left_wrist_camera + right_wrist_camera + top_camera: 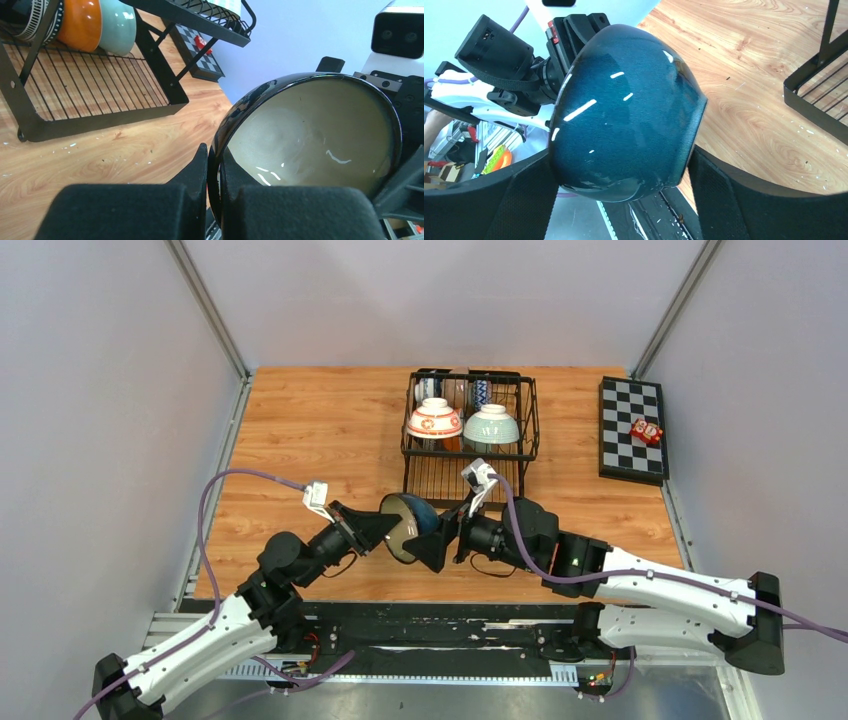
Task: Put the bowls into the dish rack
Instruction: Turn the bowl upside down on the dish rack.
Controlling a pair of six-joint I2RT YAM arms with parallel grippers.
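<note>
Dark blue bowl [408, 523] is up off the wooden surface [310, 430], held in the air between the two arms, just in front of the dish rack [470, 455]. It's tipped on its side, with the cream inside turned toward the left arm and the glossy blue outside toward the right.

The rim is pinched by the left gripper [214, 161]: the jaws are nearly together, one finger inside the bowl and one outside, clearly seen in the left wrist view.

The right gripper [621, 155] is spread wide, with the bowl's rounded back sitting right between its fingers [524, 200]. One pad is seen on each side of the bowl. Whether those pads are actually touching the glaze can't be told from the right wrist view; it looks very close on both sides.

In the rack's raised basket, a red-patterned bowl [434, 420] and a pale green bowl [491, 425] are parked upside down side by side, well apart from the held bowl.
</note>
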